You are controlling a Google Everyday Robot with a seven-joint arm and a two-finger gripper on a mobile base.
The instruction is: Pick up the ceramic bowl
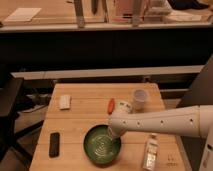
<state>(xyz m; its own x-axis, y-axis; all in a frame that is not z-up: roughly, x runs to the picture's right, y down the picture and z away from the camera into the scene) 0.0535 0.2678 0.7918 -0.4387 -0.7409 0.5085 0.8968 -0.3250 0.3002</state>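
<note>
The ceramic bowl [100,146] is a round, shallow, dark green bowl with pale rings inside, on the near middle of the wooden table [80,120]. My white arm comes in from the right, and its gripper [114,134] is down at the bowl's right rim, hidden behind the wrist. A small white cup [139,98] stands at the back right, apart from the bowl.
A small orange-red object [111,105] lies behind the arm. A white pad [65,102] lies at the back left, a black device [54,144] at the near left, and a pale bottle [149,152] lies at the near right. A dark chair [10,107] stands to the left.
</note>
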